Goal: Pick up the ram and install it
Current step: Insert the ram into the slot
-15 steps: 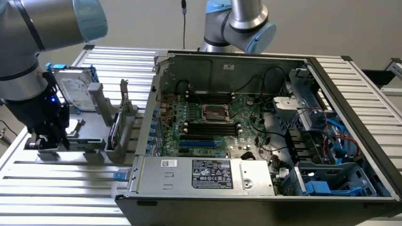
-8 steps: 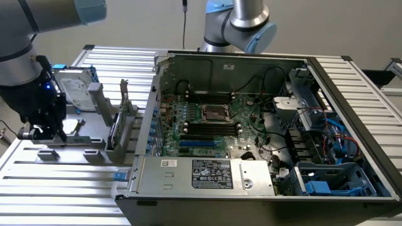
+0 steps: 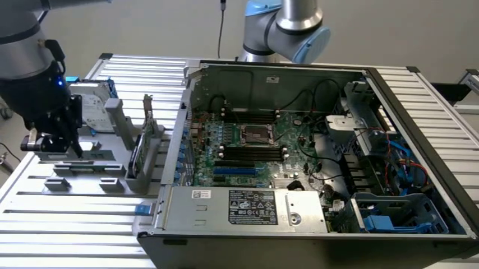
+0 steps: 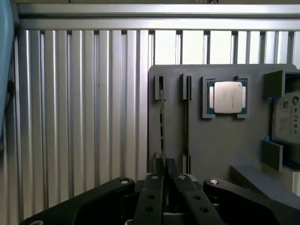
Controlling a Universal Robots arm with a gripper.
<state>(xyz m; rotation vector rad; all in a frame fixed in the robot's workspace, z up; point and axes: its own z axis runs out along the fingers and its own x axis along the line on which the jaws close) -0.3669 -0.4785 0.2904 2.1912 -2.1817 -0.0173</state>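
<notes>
Ram [image 4: 161,123] held edge-on above a grey parts holder [image 4: 220,154], with the gripper [image 4: 166,168] at one end of it.
We see the ram as a thin dark strip, well apart from a square silver processor chip [image 4: 228,97] seated in the holder. The gripper is nearly closed and grips the ram. In the exterior view, the gripper [image 3: 67,150] hangs over the holder [image 3: 97,168] at the exterior view's left, beside an open computer case [image 3: 299,75].

Open PC case [image 3: 284,75] — processor [image 4: 228,97] on grey holder [image 4: 211,145].
</notes>
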